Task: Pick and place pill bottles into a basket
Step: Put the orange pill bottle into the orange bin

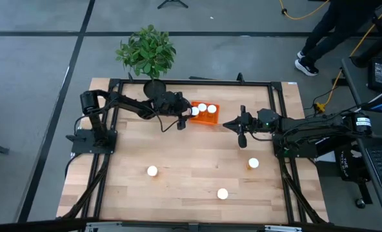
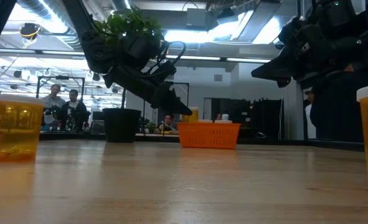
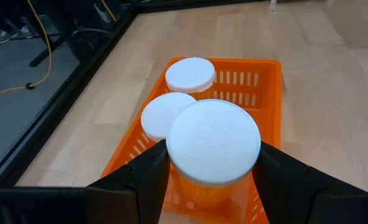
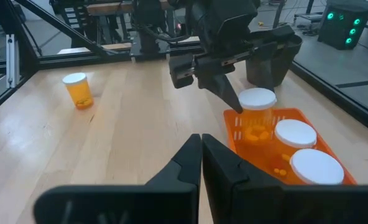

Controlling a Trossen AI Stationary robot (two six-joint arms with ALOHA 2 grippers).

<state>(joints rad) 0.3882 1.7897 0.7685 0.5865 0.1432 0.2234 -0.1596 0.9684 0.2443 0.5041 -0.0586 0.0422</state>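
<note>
1. The left hand (image 3: pixel 212 177) gripped a small orange pill bottle with a round white cap (image 3: pixel 213 142) just over the low-walled bright-orange plastic basket (image 3: pixel 268 93).
2. Two more white-capped bottles (image 1: pixel 207 108) stood inside the basket.
3. Three others (image 1: pixel 222 193) stood well apart on the light wooden worktop (image 1: pixel 191 161).
4. The right hand (image 4: pixel 201 155) hovered beside the basket, fingers pressed together, empty.
5. No lettering could be read anywhere.
</note>
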